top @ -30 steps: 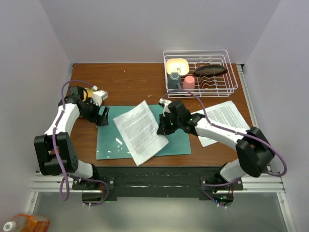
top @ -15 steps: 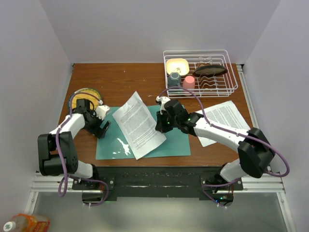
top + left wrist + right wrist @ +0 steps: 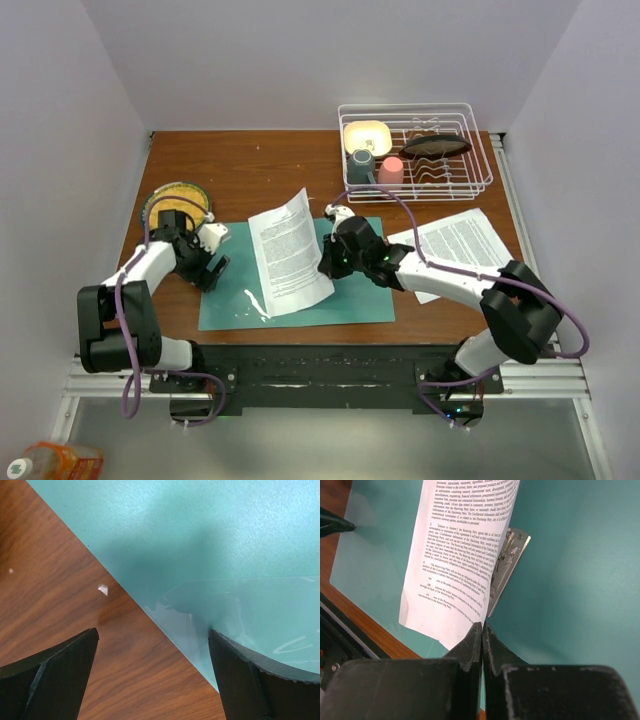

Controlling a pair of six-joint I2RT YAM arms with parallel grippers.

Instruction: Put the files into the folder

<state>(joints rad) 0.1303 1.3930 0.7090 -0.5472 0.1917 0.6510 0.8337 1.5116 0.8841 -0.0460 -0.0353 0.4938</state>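
Observation:
The teal folder (image 3: 355, 285) lies open and flat on the wooden table. My right gripper (image 3: 328, 262) is shut on the edge of one of the files, a white printed sheet (image 3: 288, 252), and holds it lifted and tilted over the folder's left half. In the right wrist view the sheet (image 3: 462, 555) hangs from the shut jaws (image 3: 482, 625) above the folder (image 3: 570, 580) and its metal clip (image 3: 506, 567). Another sheet (image 3: 462, 245) lies on the table to the right. My left gripper (image 3: 212, 268) is open and straddles the folder's left edge (image 3: 210, 540), one finger over wood, the other over a clear pocket (image 3: 240, 610).
A white wire dish rack (image 3: 415, 145) with a yellow bowl, cups and a dark utensil stands at the back right. A yellow plate (image 3: 178, 202) sits at the left, just behind my left arm. Walls close in the table on both sides.
The right gripper has swung the held sheet leftward and more upright over the folder. The left arm has drawn back toward the folder's left edge, uncovering the yellow plate.

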